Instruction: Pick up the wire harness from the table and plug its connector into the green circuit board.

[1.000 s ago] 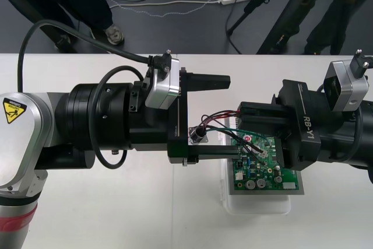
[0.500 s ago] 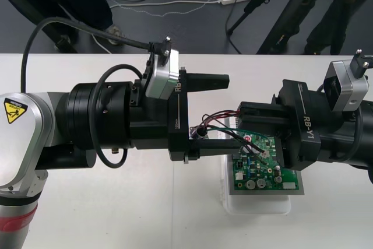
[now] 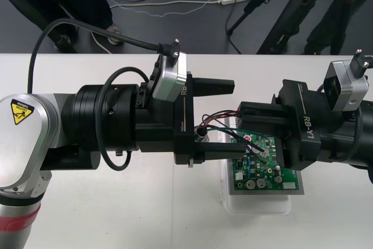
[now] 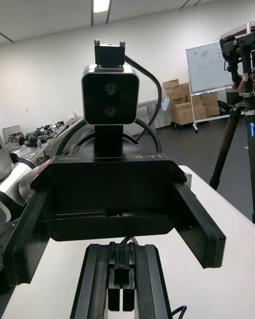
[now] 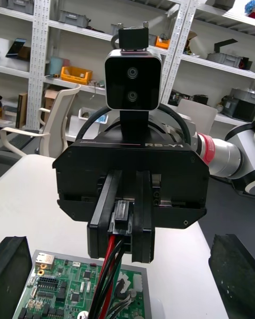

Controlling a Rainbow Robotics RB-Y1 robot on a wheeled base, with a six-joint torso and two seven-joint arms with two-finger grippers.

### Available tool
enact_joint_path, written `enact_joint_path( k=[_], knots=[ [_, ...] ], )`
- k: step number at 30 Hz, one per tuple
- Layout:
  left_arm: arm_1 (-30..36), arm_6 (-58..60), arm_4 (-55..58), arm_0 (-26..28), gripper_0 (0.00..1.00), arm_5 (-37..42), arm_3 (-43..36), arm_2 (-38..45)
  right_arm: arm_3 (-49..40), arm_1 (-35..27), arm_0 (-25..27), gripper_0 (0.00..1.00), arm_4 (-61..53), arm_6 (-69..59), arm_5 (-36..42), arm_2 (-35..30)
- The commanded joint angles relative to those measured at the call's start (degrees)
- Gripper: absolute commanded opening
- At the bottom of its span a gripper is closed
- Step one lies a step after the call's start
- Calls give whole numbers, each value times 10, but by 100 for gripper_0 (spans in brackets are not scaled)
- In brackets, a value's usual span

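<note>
The green circuit board sits on its white base at the middle right of the table. My right gripper hangs over the board's far edge, shut on the harness's black plug. Red, black and green wires loop left from it to the round metal socket. My left gripper faces the right one, open, with one finger beyond the wires and the other on the near side. The left wrist view has its fingers wide apart, with the wires dropping toward the board.
The two arms meet head-on over the table's middle, and the left arm's thick black wrist covers much of the left half. Bare table lies in front of the board and along the near edge. Dark floor with cables runs beyond the far edge.
My left arm has slid a little to the right, toward the right gripper, and its wrist has turned slightly. The right gripper and the plug have stayed still.
</note>
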Motion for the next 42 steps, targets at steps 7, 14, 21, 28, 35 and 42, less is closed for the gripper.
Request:
enact_joint_path(
  k=[7, 14, 21, 28, 35, 42],
  knots=[
    [-14, 14, 9, -24, 35, 33, -6, -16, -6, 10, -7, 0, -5, -31, 5, 8],
    [-14, 14, 11, -24, 0, 37, -5, -15, -7, 10, -7, 0, -6, -30, 5, 8],
    [-14, 13, 12, -24, 0, 39, -6, -15, -7, 9, -7, 0, -10, -30, 5, 8],
    [-14, 13, 14, -24, 0, 38, -5, -13, -7, 9, -5, 0, -13, -28, 5, 8],
    [-14, 12, 16, -24, 0, 39, -5, -11, -6, 9, -5, 0, -13, -27, 5, 8],
    [-14, 10, 21, -23, 0, 39, -5, -9, -6, 9, -4, 1, -14, -30, 5, 8]
  ],
)
